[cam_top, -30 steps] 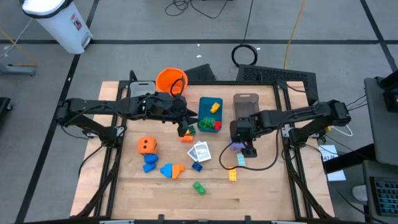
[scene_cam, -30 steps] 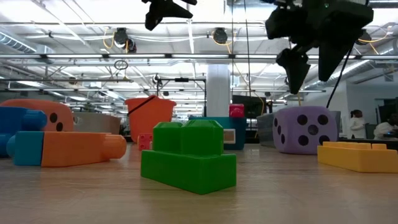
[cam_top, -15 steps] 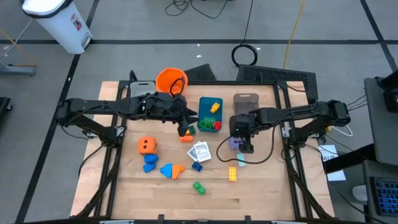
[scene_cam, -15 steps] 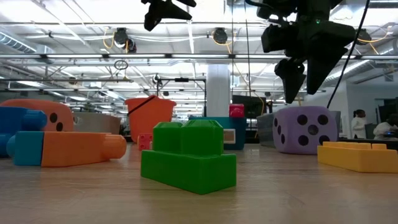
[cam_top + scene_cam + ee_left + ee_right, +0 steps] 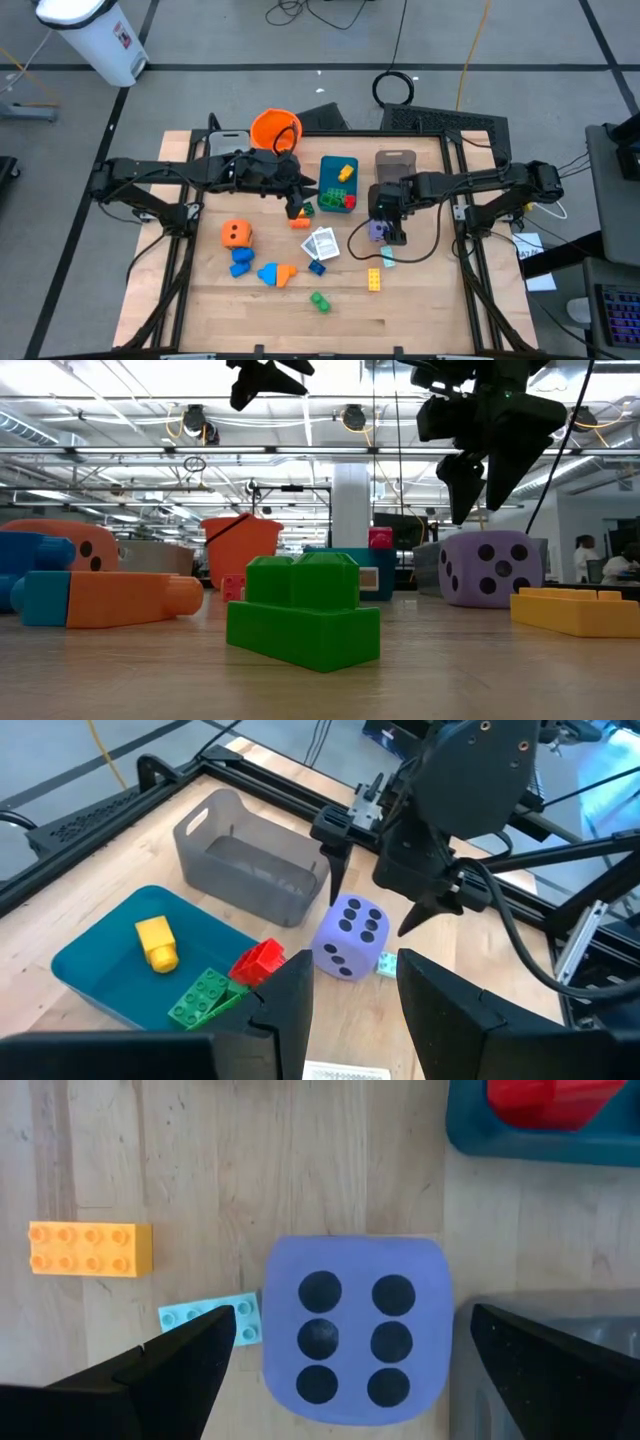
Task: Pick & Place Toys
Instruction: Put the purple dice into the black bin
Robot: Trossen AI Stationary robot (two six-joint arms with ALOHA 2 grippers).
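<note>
The purple die (image 5: 376,231) rests on the table, six dots up, next to the grey tray (image 5: 396,165). My right gripper (image 5: 386,226) hangs open above it, one finger on either side, touching nothing; this also shows in the right wrist view (image 5: 352,1320) and the low view (image 5: 478,510). My left gripper (image 5: 303,196) is open and empty, high above several small bricks (image 5: 301,211) beside the teal tray (image 5: 327,185). The orange die (image 5: 236,234), the white cards (image 5: 322,243), the yellow brick (image 5: 373,279), the green brick (image 5: 320,300) and the blue and orange bricks (image 5: 270,272) lie on the table.
The orange bucket (image 5: 275,128) stands at the far side. The teal tray holds yellow (image 5: 155,940), green (image 5: 205,995) and red (image 5: 258,962) bricks. A light blue brick (image 5: 210,1320) lies right beside the purple die. The grey tray (image 5: 250,855) shows nothing inside.
My right gripper has gone a little toward the table's left and far edges and slightly down, and now hangs over the purple die. It has stayed open. Nothing on the table has moved.
</note>
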